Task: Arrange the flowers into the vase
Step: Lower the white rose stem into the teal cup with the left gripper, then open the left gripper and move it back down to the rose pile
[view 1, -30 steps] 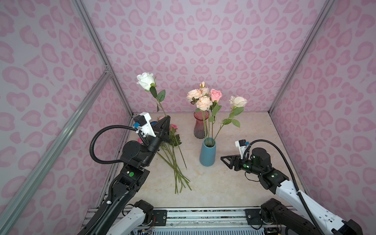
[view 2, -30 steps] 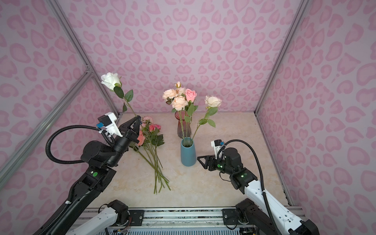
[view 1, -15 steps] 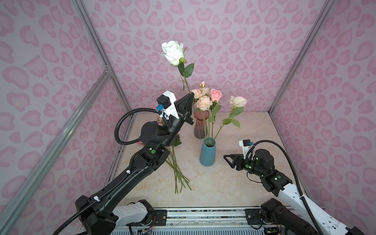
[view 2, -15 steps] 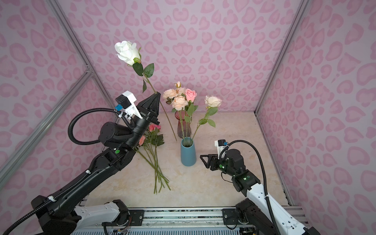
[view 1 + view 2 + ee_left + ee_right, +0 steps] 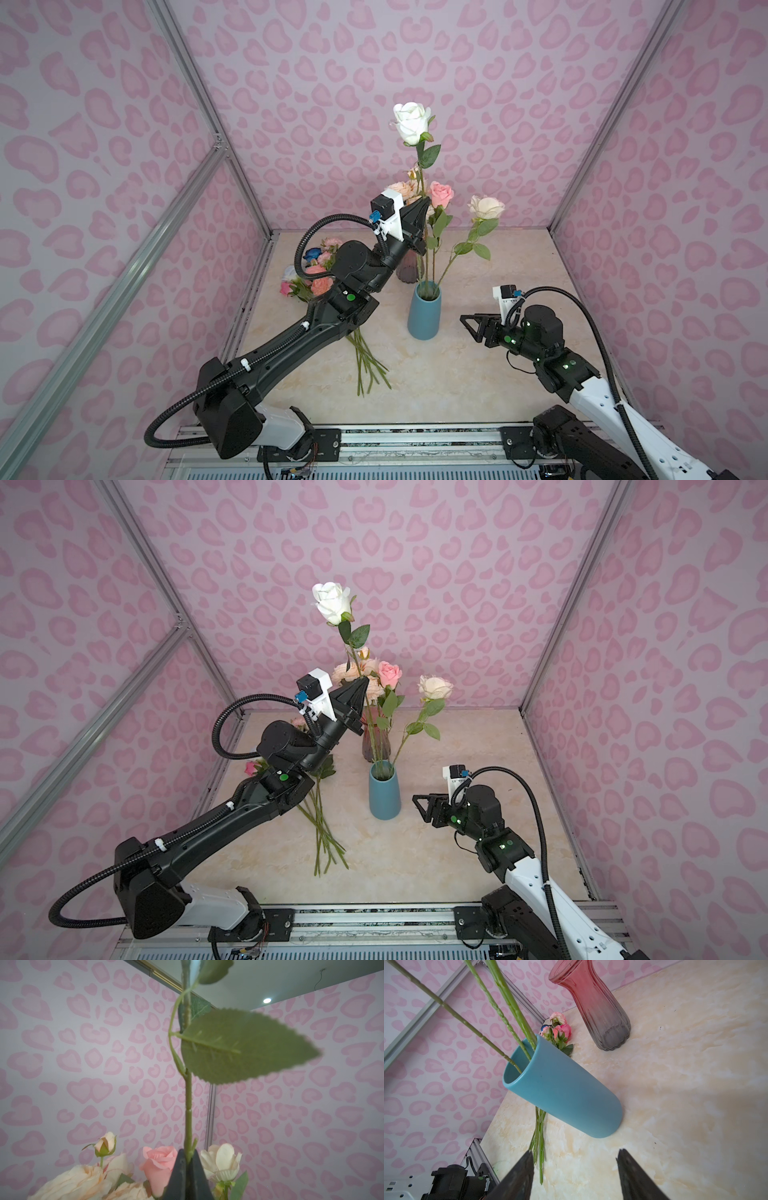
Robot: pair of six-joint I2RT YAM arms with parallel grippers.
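left jaws clenched on white rose stem | rose upright over blue vase, stem end seemingly inside | right jaws released, empty, near vase

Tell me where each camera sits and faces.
Top views: high in front, looking down at the table; left arm, right arm show.
Left wrist: raised, looking up the white rose's stem; left end effector tips show.
Right wrist: low, facing the blue vase; open right end effector shows.
Shared: top views show that vase too.
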